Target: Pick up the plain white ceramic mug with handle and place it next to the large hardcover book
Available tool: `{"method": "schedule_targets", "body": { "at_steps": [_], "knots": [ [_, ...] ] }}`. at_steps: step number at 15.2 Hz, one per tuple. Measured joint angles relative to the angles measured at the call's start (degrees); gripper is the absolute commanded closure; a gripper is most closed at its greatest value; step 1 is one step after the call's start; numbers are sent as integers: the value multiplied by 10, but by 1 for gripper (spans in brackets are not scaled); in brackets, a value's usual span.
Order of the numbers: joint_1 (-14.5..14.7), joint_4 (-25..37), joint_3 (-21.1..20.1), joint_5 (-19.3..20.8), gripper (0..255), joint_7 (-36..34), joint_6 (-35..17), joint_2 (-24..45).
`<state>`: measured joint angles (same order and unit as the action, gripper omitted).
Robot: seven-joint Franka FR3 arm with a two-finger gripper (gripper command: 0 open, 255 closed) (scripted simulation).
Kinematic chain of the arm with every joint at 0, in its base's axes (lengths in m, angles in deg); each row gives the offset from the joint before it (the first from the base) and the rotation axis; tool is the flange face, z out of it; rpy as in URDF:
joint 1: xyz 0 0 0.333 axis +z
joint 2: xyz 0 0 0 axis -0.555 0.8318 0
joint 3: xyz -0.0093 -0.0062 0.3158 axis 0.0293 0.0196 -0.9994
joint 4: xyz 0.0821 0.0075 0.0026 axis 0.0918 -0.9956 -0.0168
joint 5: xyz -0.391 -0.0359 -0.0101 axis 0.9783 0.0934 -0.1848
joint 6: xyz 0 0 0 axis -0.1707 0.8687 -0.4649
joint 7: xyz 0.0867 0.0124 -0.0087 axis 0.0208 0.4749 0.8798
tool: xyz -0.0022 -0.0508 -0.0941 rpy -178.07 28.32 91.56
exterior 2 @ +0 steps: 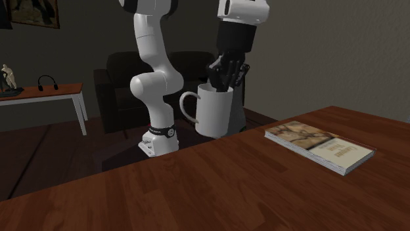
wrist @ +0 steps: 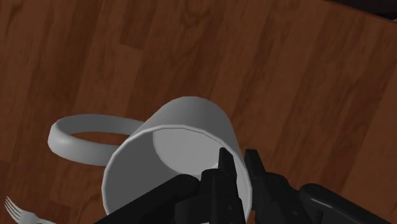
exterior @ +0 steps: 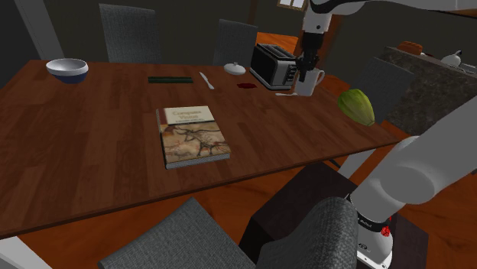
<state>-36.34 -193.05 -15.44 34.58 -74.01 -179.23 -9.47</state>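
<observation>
No text is legible; the book's (exterior: 193,136) title is unreadable.

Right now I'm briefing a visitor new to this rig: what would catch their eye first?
The black claw clasping the rim of a white mug, beside the toaster on the far side of the table in the shoulder view. Next, the hardcover book lying flat mid-table, well apart from the mug.

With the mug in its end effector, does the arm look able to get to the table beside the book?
Probably yes. The end effector grips the mug by its rim, and bare table lies between it and the book; nothing tall stands in that path.
</observation>
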Motion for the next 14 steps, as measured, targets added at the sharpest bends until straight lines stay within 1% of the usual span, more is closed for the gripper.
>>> {"method": "schedule_targets", "body": {
  "at_steps": [7,12,14],
  "knots": [
    [40,-53,-62,-23,255,-98,1,-49],
    [70,-71,-109,-48,255,-168,6,-71],
    [80,-81,-124,-58,255,-191,1,-75]
  ]
}}
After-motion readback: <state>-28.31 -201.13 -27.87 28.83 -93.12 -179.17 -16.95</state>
